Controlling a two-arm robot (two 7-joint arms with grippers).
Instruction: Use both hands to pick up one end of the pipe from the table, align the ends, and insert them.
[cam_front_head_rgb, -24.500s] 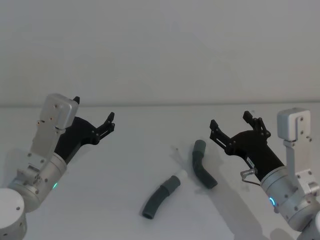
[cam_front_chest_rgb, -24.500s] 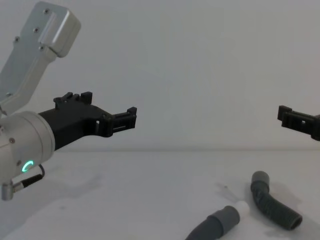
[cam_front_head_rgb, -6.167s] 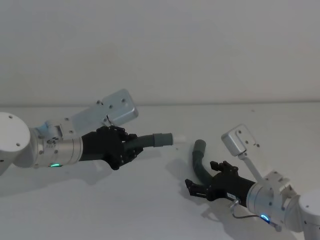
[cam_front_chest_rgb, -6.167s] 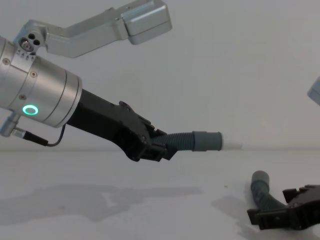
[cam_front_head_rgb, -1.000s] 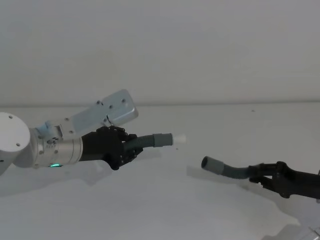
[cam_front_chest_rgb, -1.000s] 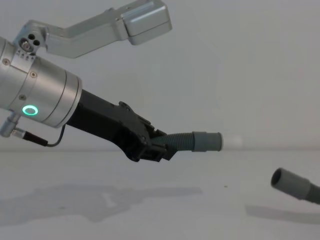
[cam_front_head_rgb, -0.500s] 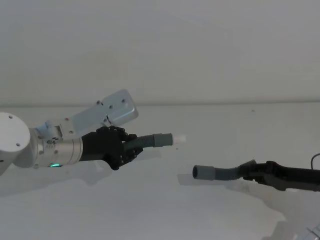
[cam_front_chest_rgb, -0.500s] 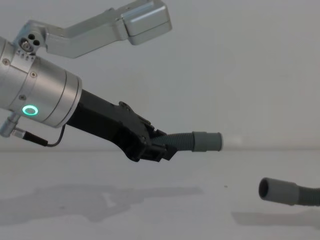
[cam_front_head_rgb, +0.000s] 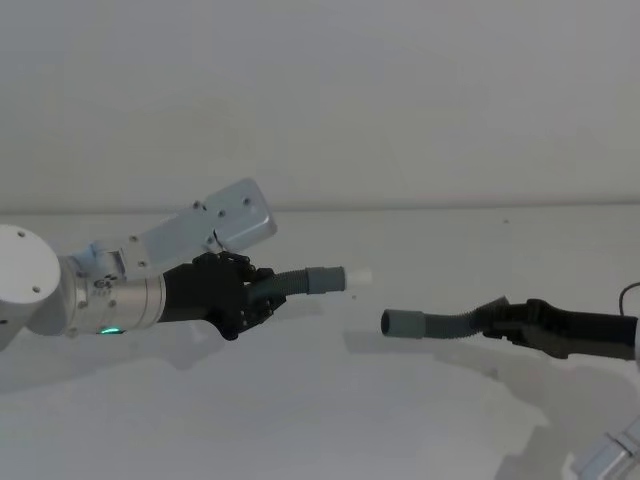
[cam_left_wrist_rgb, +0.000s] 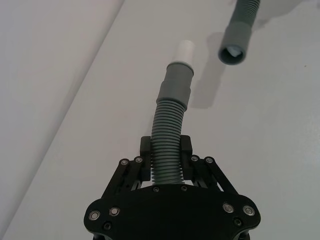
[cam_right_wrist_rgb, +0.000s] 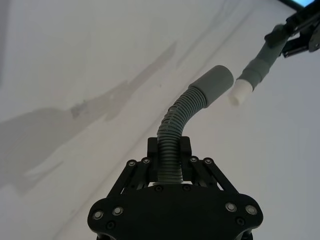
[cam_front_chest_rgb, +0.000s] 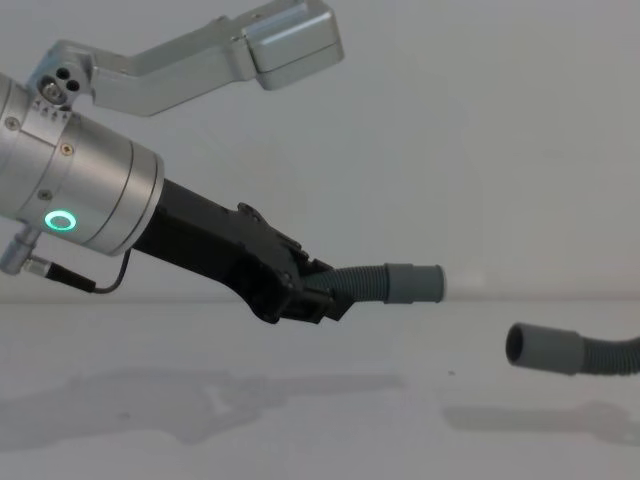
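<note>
Plainly light and bendy, each hose piece curves beyond its grip (left gripper (cam_front_head_rgb: 243, 300) and right gripper (cam_front_head_rgb: 497, 321) both clamp the ribbing), so holds nearer the cuffs would probably steady the white tip (cam_front_head_rgb: 360, 276) and hollow cuff (cam_front_head_rgb: 403, 323).

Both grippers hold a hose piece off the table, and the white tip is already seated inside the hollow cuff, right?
Not seated. The chest view shows a gap between the white tip and the hollow cuff, which sits lower. The left gripper and right gripper do hold the pieces off the table.

The right hose piece (cam_front_chest_rgb: 585, 352) runs off the chest view's right edge — its pincer out of frame there — while the white tip (cam_front_chest_rgb: 462, 284) nearly melts into the pale wall.
</note>
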